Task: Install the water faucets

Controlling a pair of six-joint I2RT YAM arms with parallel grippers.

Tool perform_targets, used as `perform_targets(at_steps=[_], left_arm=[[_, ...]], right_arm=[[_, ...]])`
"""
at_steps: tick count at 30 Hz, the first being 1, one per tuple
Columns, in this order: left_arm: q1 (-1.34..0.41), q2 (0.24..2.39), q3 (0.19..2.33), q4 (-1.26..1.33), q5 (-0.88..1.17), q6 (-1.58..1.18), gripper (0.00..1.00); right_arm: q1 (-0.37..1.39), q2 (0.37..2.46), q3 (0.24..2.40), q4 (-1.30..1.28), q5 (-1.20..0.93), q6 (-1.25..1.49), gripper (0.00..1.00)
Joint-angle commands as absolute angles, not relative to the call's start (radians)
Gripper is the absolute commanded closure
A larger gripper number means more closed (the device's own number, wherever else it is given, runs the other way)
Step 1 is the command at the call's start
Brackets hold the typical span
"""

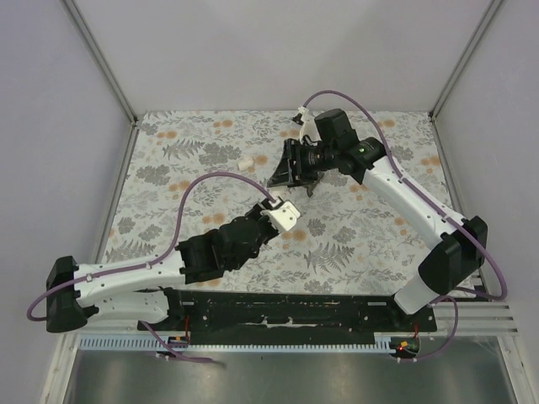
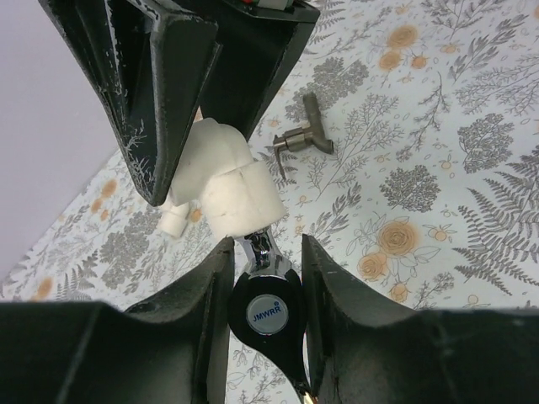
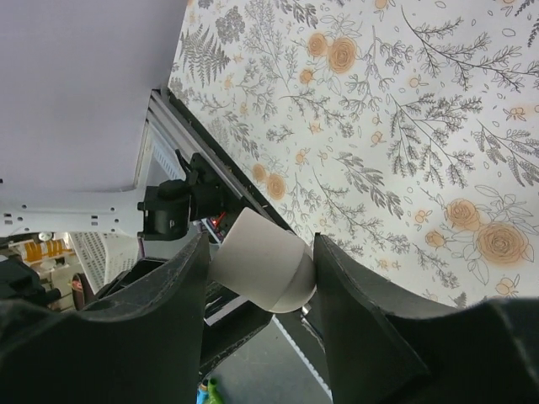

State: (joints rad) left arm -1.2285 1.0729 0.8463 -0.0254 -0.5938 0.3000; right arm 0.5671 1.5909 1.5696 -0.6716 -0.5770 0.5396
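Faucet (image 2: 263, 252) meets white elbow fitting (image 2: 232, 181) above the floral table (image 2: 438, 168), ctr of your workspace. Your left gripper (image 2: 268, 246) is clamped narrow on the faucet. Its fingers (image 2: 210, 290) press either side of the round black handle w/ the blue-and-silver "JMWRR" cap. The chrome neck runs up from that handle & its end sits at the mouth of the fitting; how far in, can't tell.

Your right gripper (image 3: 261, 252) comes in from the opp. side & holds the fitting. Its pads (image 3: 189, 286) touch both flanks of the white body in the right wrist view. From the top camera you see the two arms converging mid-table, w/ the left gripper nearer the bases & the right gripper just beyond it.

2nd tap (image 2: 299, 141), grey metal w/ a short stubby handle, lies on its side on the table just past the fitting, apart from both grippers. Small white cylinder (image 2: 173, 220) lies on the table too, seen low beside the fitting in the left wrist view, not touched by either gripper.
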Motion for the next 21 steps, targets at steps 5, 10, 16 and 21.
perform_targets(at_steps=[5,10,16,21], left_arm=[[-1.131,0.925,0.856,0.031,-0.469,0.235,0.98],[-0.835,0.87,0.87,-0.147,-0.022,0.043,0.98],[-0.652,0.946,0.982,-0.343,0.444,0.041,0.98],[-0.612,1.034,1.097,-0.471,0.647,0.075,0.98]], right_arm=[[0.526,1.529,1.591,-0.502,-0.526,0.419,0.34],[0.523,1.467,1.549,-0.489,-0.604,0.151,0.06],[0.522,1.344,1.419,-0.485,-0.733,-0.174,0.02],[0.532,1.22,1.266,-0.489,-0.882,-0.545,0.02]])
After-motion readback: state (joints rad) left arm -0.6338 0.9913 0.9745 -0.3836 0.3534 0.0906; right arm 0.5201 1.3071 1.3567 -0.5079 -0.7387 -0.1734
